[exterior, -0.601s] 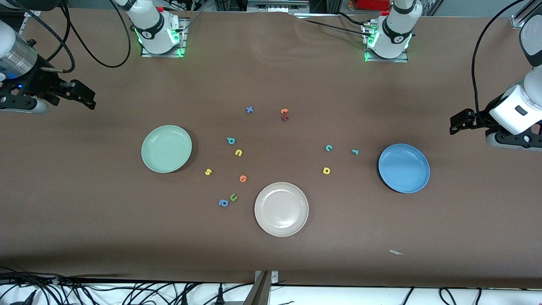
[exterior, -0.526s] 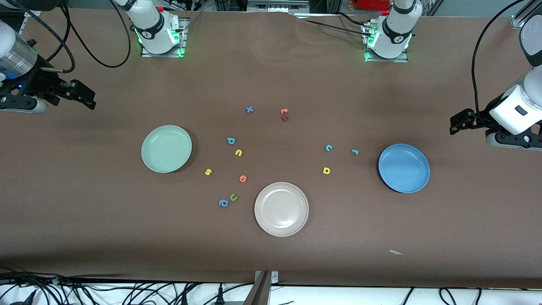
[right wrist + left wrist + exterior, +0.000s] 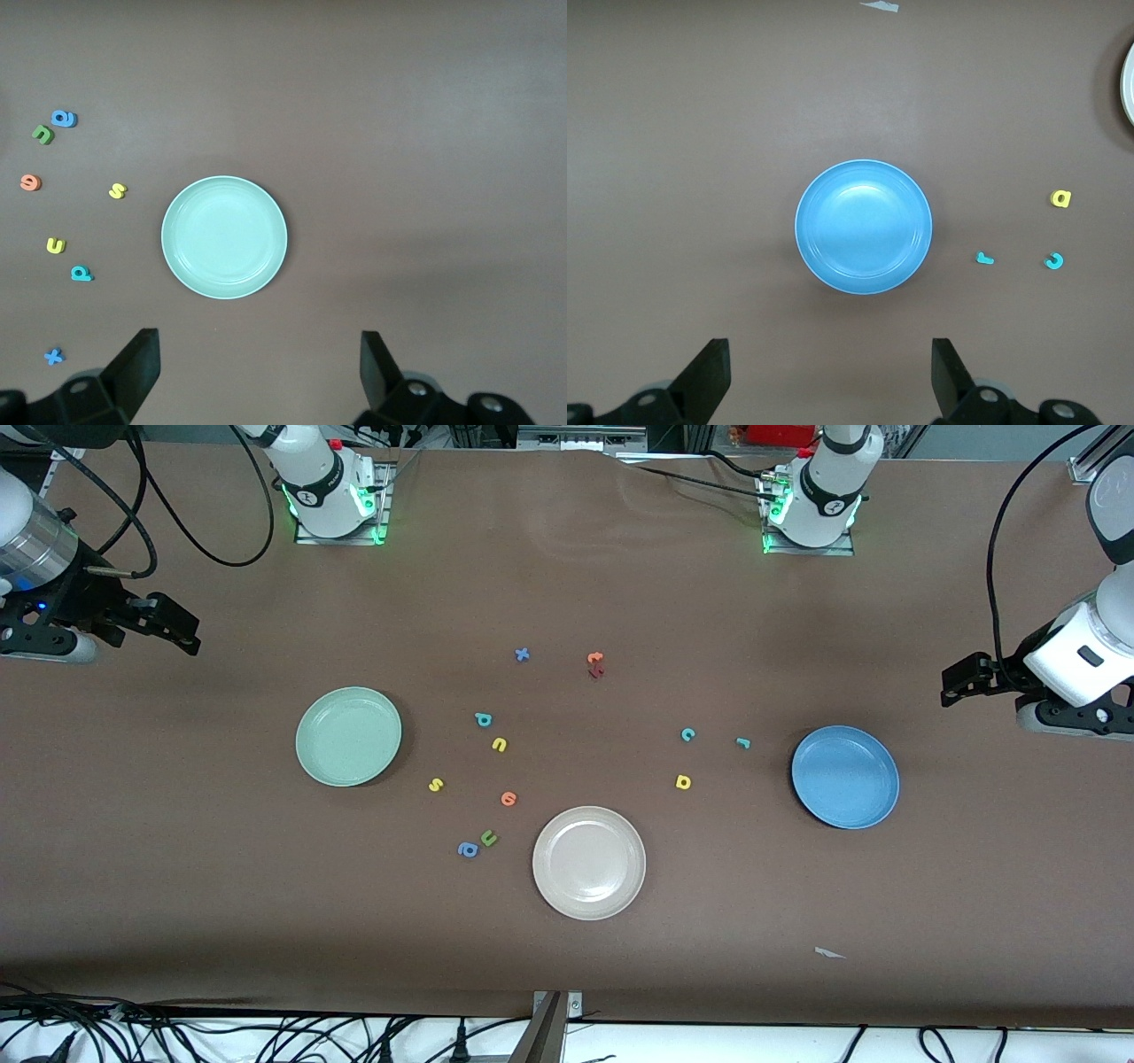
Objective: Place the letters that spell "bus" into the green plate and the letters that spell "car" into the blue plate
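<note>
Both arms wait at the ends of the brown table (image 3: 567, 957), neither holding anything. The left claw (image 3: 952, 688) hangs over the table's end by the blue plate (image 3: 844, 777), its two fingers (image 3: 709, 372) spread wide apart. The right claw (image 3: 182, 633) hangs over the other end of the table, near the green plate (image 3: 348, 736), and its fingers (image 3: 137, 367) are spread wide too.

Both of those plates are bare inside. The green plate lies toward the right arm's end of the table, the blue plate toward the left arm's end, and a beige plate (image 3: 588, 862) lies between them, closer to the front edge.

All the letters lie flat on the table, none in a plate. Beside the green plate, toward the middle of the table, are the teal b (image 3: 483, 719), which reads as a p from here, the yellow u (image 3: 499, 745) just nearer the front edge, and the yellow s (image 3: 435, 785) closest to the green plate. An orange round letter (image 3: 508, 798), a green u (image 3: 488, 838) and a blue a (image 3: 467, 850) lie nearer the front edge still, the last two almost touching.

Between the middle and the blue plate are the teal c (image 3: 687, 734), the darker teal r (image 3: 743, 743) near the blue plate's rim, and the yellow a (image 3: 683, 782). Toward the back edge lie a blue x (image 3: 522, 654) and an orange t (image 3: 595, 658) touching a dark red letter (image 3: 596, 672).
</note>
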